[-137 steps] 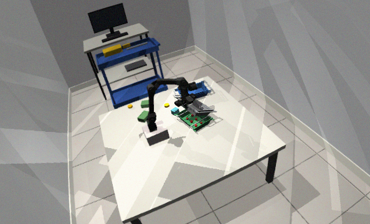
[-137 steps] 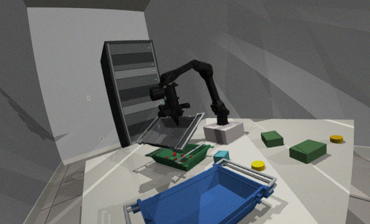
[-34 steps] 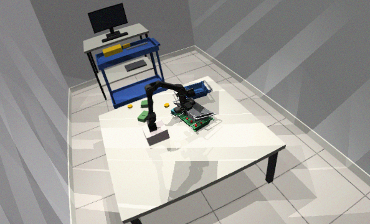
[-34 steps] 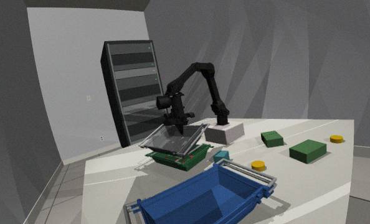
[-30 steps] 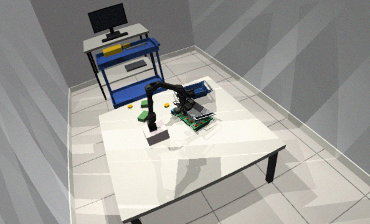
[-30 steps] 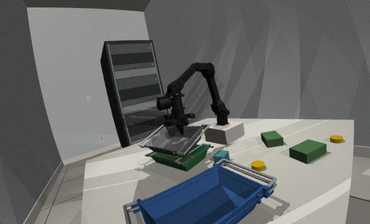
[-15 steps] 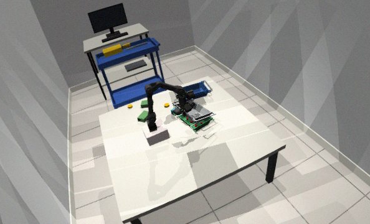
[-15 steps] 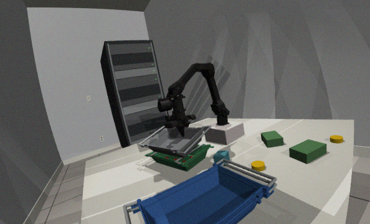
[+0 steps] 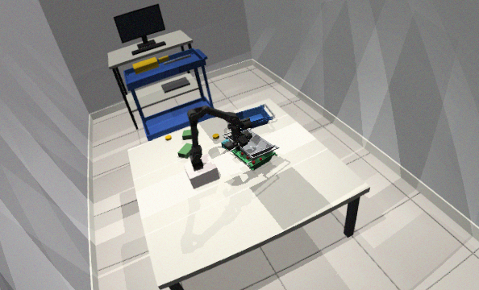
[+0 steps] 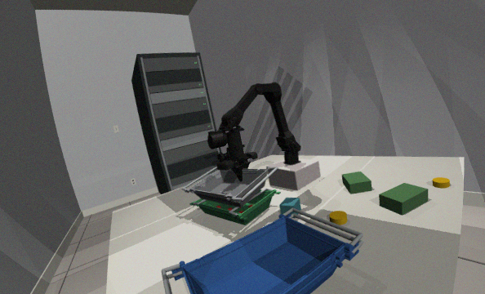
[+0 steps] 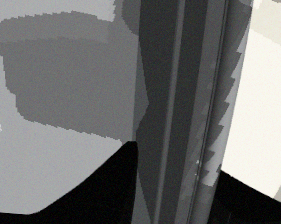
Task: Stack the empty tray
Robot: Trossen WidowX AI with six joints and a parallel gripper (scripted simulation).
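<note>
The empty grey tray (image 9: pixel 260 148) (image 10: pixel 211 184) (image 11: pixel 156 100) is over the loaded green tray (image 9: pixel 264 163) (image 10: pixel 255 211). It looks slightly tilted, and its near corner in the exterior view is close to the green tray. My gripper (image 9: pixel 239 145) (image 10: pixel 240 178) (image 11: pixel 151 152) points down and is shut on the grey tray's side wall, which runs between the fingers in the wrist view. Small red blocks (image 9: pixel 253 162) (image 10: pixel 219 207) show inside the green tray. Short pieces of grey wire show at the green tray's rim; how its bars lie is mostly hidden. I cannot tell whether the trays touch.
A blue tray (image 9: pixel 257 116) (image 10: pixel 234 255) with wire bars stands nearby. A teal block (image 10: pixel 290 205) is beside the green tray. Two green blocks (image 9: pixel 185 150) (image 10: pixel 403 198) and two yellow discs (image 9: pixel 215 136) (image 10: pixel 338 217) lie on the table (image 9: pixel 231 217).
</note>
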